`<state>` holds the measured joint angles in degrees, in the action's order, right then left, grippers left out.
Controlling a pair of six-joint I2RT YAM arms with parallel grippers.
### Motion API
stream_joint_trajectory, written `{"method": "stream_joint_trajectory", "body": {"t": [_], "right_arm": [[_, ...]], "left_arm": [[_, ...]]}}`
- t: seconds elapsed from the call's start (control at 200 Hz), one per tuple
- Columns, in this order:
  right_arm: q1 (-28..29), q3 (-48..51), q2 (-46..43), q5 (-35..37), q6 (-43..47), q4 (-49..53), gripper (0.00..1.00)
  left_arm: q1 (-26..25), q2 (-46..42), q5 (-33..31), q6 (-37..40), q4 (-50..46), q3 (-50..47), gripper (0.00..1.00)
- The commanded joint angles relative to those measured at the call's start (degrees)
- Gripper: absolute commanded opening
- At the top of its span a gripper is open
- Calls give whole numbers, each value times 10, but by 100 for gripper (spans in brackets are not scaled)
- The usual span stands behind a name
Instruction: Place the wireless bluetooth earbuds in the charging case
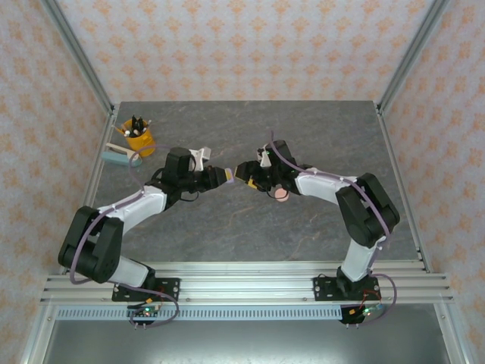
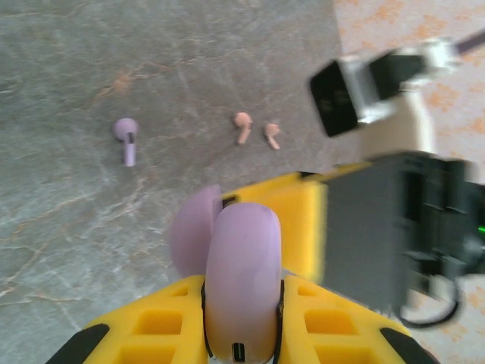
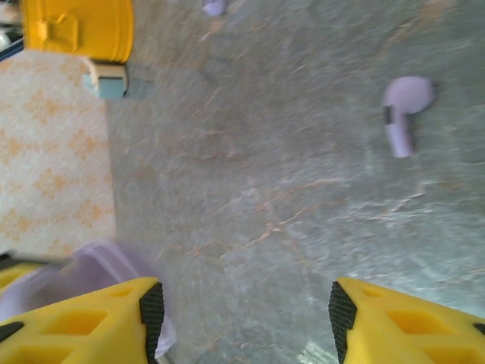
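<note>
Smooth rounded lilac charging case being pinched tight in the left gripper's ribbed yellow fingers, right gripper hovering with jaws apart, glossy lilac earbud and two salmon-pink earbuds lying loose on the veined grey table, yellow cup holding pens.

The lilac case sits on edge in the left gripper, its lid apparently open. A lilac bud lies on the table, well left of one pink bud just beside another.
</note>
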<state>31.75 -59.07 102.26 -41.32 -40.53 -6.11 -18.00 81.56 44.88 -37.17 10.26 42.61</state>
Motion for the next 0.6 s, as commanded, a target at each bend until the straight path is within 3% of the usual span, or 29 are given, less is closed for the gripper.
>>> {"method": "stream_joint_trajectory", "body": {"t": [0.0, 0.19, 0.435, 0.591], "right_arm": [[-5, 10, 14, 22, -11, -17, 60], [-8, 9, -1, 19, -11, -6, 60], [-12, 37, -84, -16, -2, -11, 59], [-12, 32, -93, -56, 21, -9, 52]], "left_arm": [[-2, -29, 28, 0, 13, 15, 11], [-2, -36, 21, 2, 7, 13, 10], [-2, -17, 20, -14, 40, 2, 9], [-2, 1, 33, -46, 88, -1, 9]]}}
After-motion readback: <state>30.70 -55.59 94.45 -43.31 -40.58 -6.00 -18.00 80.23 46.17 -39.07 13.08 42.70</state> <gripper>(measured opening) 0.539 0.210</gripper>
